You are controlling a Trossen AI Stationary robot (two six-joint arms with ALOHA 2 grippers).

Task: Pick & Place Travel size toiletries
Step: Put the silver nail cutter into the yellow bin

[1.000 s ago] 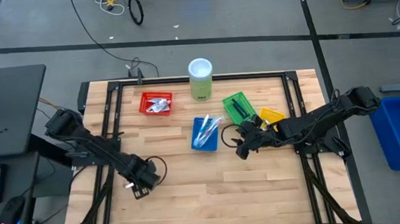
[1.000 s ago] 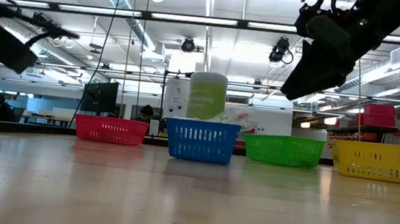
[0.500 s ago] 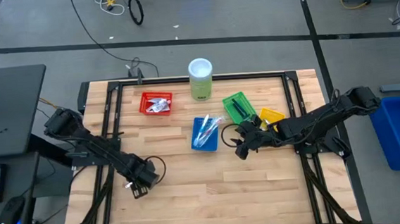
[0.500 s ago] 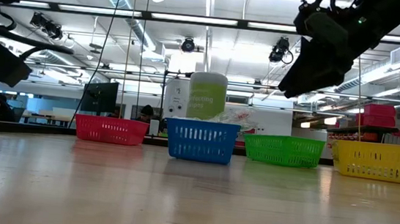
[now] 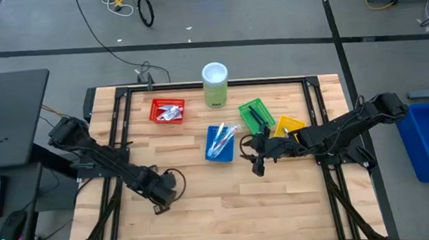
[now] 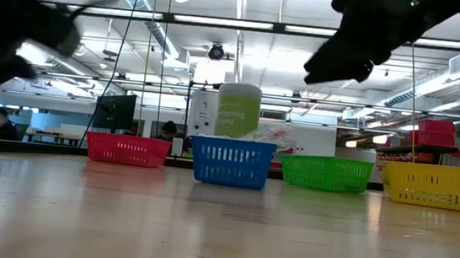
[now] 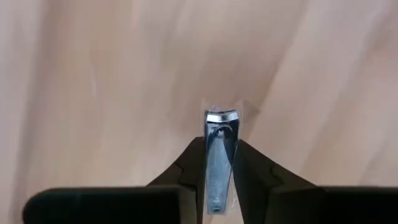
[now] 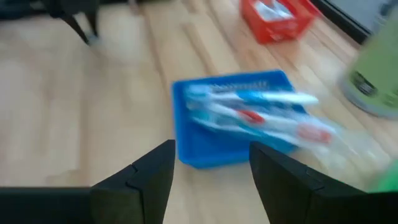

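Overhead, we are seeing the left gripper point(image 5: 162, 200) hanging above the bare front-left planks of the wooden table point(image 5: 205, 204), and the right gripper point(image 5: 257, 162) hovering just right of the blue mesh basket point(image 5: 220, 143) holding wrapped toothbrushes point(image 5: 221, 139). At the left wrist, we are watching the fingers point(image 7: 194, 168) pinching a silvery metal nail clipper point(image 7: 220, 155). At the right wrist, the jaws are standing apart, empty.

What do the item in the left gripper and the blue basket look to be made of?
Nail clipper between the left gripper's fingers: looks like polished metal, silvery and mirror-bright, apparently inside a clear film wrapper. Blue basket: probably moulded plastic, uniform glossy blue with slotted walls. The table is light wood planks with visible grain.
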